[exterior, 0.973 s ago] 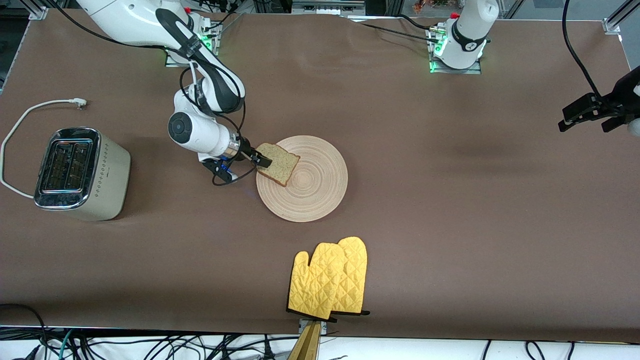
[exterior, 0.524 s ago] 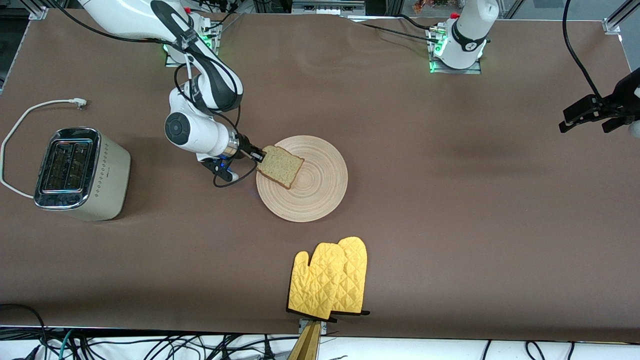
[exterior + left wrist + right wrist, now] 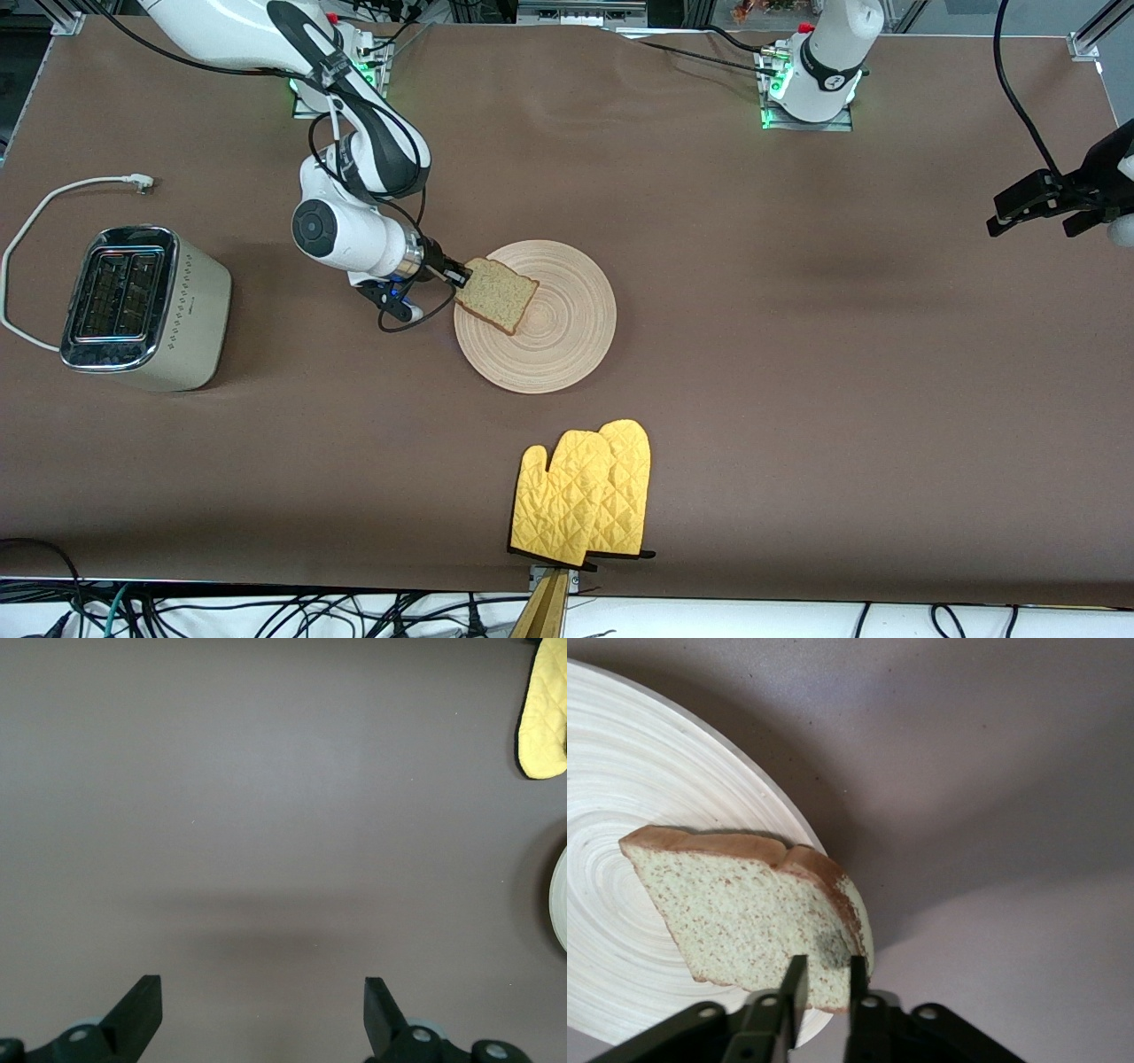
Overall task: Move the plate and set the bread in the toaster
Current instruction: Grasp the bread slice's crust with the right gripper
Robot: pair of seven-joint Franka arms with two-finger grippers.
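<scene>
Your right gripper (image 3: 822, 979) pinches only the bread (image 3: 749, 912) corner over the plate (image 3: 567, 337); it may slip. Left gripper (image 3: 261, 1010) waits, fingers spread.

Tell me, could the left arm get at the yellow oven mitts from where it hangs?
Probably yes. The left gripper hangs open over bare table, and nothing stands between it and the oven mitts at the table's near edge, though its reach is unclear.
</scene>
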